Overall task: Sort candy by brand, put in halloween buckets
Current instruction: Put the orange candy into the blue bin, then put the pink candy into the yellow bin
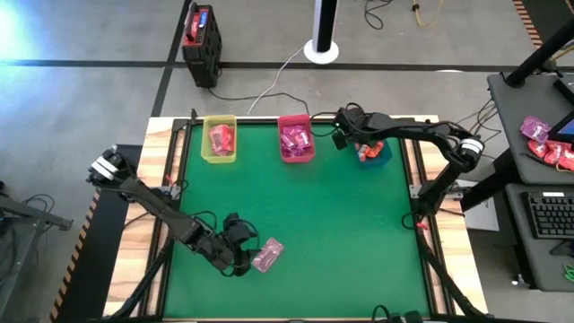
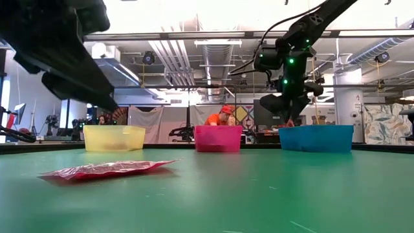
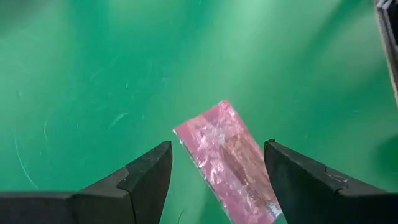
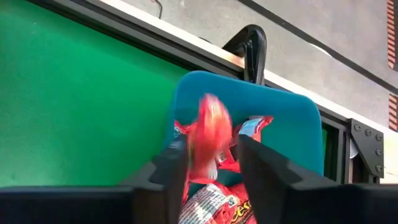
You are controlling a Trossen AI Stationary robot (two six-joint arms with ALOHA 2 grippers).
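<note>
- High view: left gripper (image 1: 248, 257) low at near-left of green mat (image 1: 296, 233), just beside a pale pink packet (image 1: 268, 255), the only loose candy on the mat. Right gripper (image 1: 363, 144) over blue-teal bin (image 1: 375, 152) at far right. Yellow-green bin (image 1: 220, 139) and pink-red bin (image 1: 297, 138) stand along the far edge, both w/ candy inside. Black-and-red box (image 1: 201, 34) on floor beyond table.
- Low view: pale pink packet (image 2: 107, 169) lies flat on mat, apart from bins. Right gripper (image 2: 288, 107) hangs above blue-teal bin (image 2: 316, 138). A person shows in room behind pink-red bin (image 2: 218, 138).
- Left wrist view: fingers (image 3: 140, 177) spread wide, holding nothing; pale pink packet (image 3: 229, 158) lies between them, untouched as far as seen.
- Right wrist view: an orange-red packet (image 4: 208, 142) sits between the fingers (image 4: 171, 165), blurred; whether gripped or falling, can't tell. More orange-red packets (image 4: 214, 202) in blue-teal bin (image 4: 292, 121).
- Judgement: right arm at drop-off step, left arm at pick step; sorting near done. Next: left must lower, close on the thin flat packet, likely needs firm contact w/ mat, then carry to matching bin.
</note>
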